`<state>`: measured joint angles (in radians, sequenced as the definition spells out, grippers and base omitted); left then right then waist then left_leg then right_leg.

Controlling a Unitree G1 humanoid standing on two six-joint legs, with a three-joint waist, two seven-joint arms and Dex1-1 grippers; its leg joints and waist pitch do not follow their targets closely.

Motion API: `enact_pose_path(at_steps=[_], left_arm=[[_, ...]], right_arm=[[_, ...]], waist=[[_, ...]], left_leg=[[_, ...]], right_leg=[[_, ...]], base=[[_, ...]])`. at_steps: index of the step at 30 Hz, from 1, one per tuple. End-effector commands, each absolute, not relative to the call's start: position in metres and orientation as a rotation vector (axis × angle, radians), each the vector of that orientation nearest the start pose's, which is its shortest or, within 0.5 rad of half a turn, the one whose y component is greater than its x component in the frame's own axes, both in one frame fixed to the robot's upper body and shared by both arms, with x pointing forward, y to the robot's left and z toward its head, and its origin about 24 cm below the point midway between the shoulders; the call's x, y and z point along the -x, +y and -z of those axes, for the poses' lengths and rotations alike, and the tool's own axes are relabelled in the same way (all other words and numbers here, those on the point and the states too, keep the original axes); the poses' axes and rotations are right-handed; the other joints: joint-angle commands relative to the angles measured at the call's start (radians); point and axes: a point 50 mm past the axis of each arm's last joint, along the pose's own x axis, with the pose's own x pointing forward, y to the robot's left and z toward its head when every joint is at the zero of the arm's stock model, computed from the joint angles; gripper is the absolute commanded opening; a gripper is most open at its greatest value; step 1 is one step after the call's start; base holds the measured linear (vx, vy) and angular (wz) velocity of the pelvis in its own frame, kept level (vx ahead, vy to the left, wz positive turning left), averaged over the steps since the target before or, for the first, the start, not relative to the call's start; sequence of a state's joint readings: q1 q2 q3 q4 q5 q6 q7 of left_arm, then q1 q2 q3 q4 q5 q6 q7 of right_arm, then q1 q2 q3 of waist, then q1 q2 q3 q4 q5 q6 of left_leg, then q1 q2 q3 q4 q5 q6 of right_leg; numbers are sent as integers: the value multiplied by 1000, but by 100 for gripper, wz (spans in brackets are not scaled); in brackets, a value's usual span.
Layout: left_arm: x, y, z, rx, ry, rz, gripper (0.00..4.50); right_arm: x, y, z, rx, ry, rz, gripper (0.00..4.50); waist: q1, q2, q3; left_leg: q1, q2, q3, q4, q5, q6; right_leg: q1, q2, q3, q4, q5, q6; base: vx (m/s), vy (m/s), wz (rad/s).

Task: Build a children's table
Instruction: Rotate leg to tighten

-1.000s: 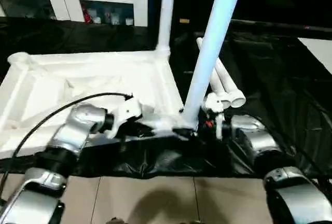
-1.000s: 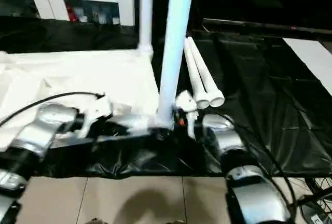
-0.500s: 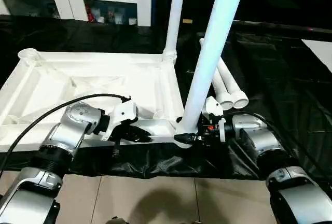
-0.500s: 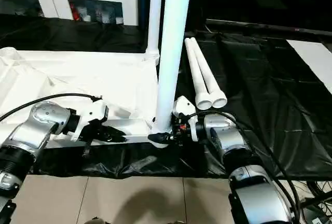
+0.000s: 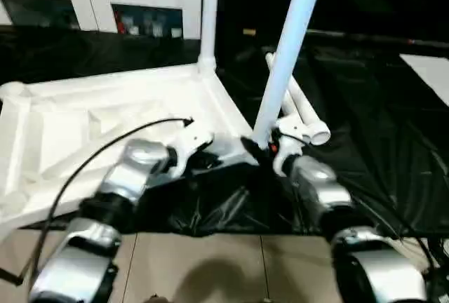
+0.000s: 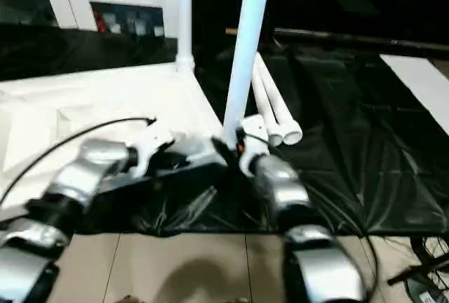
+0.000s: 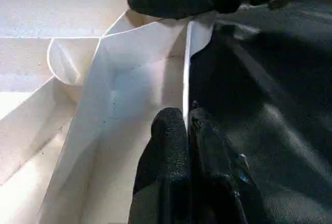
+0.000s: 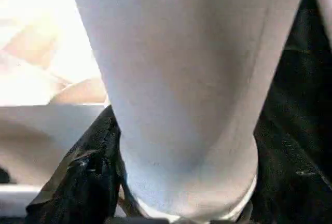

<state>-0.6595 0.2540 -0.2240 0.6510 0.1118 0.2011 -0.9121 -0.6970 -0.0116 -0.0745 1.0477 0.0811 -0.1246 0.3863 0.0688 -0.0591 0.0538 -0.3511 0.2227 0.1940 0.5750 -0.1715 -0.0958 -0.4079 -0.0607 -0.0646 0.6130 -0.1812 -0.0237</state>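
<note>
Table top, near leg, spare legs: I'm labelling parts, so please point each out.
table top point(image 5: 77, 117): left eye view, ribbed underside.
near leg point(image 5: 284, 57): left eye view, mid-shaft.
spare legs point(image 5: 309, 122): left eye view, near their open ends.

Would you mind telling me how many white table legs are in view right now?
4: far leg upright at the top's far corner, near leg upright by the right claw, and two spare legs lying together on the black cover.
</note>
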Motion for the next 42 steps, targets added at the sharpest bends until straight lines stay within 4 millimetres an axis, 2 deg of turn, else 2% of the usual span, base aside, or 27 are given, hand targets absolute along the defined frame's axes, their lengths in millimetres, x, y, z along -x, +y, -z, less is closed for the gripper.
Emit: enact_pose_path(at_steps=[1,3,4,6,9,14,15,16,18,21,23,27,29,36,38,40,41,42], left_arm=[[-344,85,-63,-364,346,1032,0],[-343,83,-64,-365,339,1051,0],[-342,83,-64,-366,338,1058,0],[-341,86,-64,-371,333,1074,0],[-338,92,-64,-382,334,1106,0],[-327,108,-65,-382,330,1252,0],[-326,110,-65,-383,328,1269,0],[-325,114,-66,-384,334,1288,0],[-323,124,-67,-383,350,1331,0],[-321,131,-67,-402,367,1362,0],[-320,137,-67,-413,387,1386,0],[-318,147,-67,-424,422,1422,0],[-317,149,-67,-427,430,1437,0],[-312,155,-68,-439,458,1491,0],[-313,155,-68,-438,456,1485,0],[-314,154,-68,-432,450,1466,0],[-320,148,-66,-415,438,1377,0],[-322,147,-65,-410,436,1350,0]], right_arm=[[-341,-42,-27,-112,217,-686,347],[-341,-43,-28,-124,211,-684,367],[-342,-45,-29,-122,208,-683,367],[-343,-49,-29,-89,203,-699,393],[-343,-56,-29,-56,203,-735,398],[-340,-77,-30,12,205,-916,398],[-339,-80,-31,22,205,-941,398],[-338,-83,-31,33,209,-990,398],[-333,-92,-35,54,225,-1138,398],[-328,-98,-37,82,241,-1241,398],[-325,-102,-37,113,263,-1320,398],[-318,-108,-37,164,321,-1448,367],[-318,-109,-37,173,328,-1464,364],[-314,-107,-38,171,331,-1513,298],[-314,-106,-38,157,325,-1504,293],[-314,-104,-37,130,318,-1481,286],[-318,-99,-33,92,295,-1362,286],[-319,-98,-32,86,288,-1324,283]], waist=[[-2,3,-62],[0,4,-63],[0,0,-64],[2,3,-64],[1,4,-63],[-6,4,-63],[-7,6,-61],[-7,5,-63],[-4,7,-63],[2,5,-63],[6,6,-64],[15,3,-63],[20,4,-63],[20,1,-63],[21,1,-63],[21,1,-64],[20,-1,-63],[18,-1,-61]], left_leg=[[5,12,-9,-63,-238,9],[5,12,-7,-61,-214,22],[4,12,-6,-60,-211,25],[2,12,-6,-61,-191,30],[4,13,-6,-62,-210,31],[-4,14,-8,-60,-210,47],[0,15,-7,-60,-211,50],[0,15,-7,-60,-205,50],[2,17,-6,-58,-199,59],[1,21,-3,-58,-181,66],[0,21,-2,-57,-179,66],[2,22,-1,-55,-176,66],[4,23,-1,-56,-178,59],[3,22,-2,-57,-177,50],[4,22,-2,-57,-178,48],[4,22,-2,-57,-176,48],[4,22,-1,-57,-174,46],[7,21,-1,-58,-184,36]], right_leg=[[40,-73,49,-84,-307,-150],[42,-73,50,-78,-253,-167],[43,-73,49,-77,-249,-168],[46,-74,49,-73,-223,-176],[46,-74,49,-77,-243,-177],[52,-76,48,-75,-245,-185],[47,-75,49,-77,-242,-189],[49,-75,49,-75,-237,-192],[49,-73,49,-71,-206,-207],[52,-69,46,-65,-164,-222],[52,-71,46,-62,-166,-225],[50,-73,47,-64,-181,-221],[48,-74,48,-63,-188,-220],[49,-74,47,-62,-196,-214],[48,-74,47,-62,-196,-215],[48,-74,47,-62,-193,-216],[48,-73,48,-62,-192,-215],[43,-74,49,-65,-209,-210]], base=[[0,0,0],[0,0,0],[0,0,0],[0,0,0],[0,0,0],[0,0,0],[0,0,0],[0,0,0],[0,0,0],[0,0,0],[0,0,0],[0,0,0],[0,0,0],[0,0,0],[0,0,0],[0,0,0],[0,0,0],[0,0,0]])
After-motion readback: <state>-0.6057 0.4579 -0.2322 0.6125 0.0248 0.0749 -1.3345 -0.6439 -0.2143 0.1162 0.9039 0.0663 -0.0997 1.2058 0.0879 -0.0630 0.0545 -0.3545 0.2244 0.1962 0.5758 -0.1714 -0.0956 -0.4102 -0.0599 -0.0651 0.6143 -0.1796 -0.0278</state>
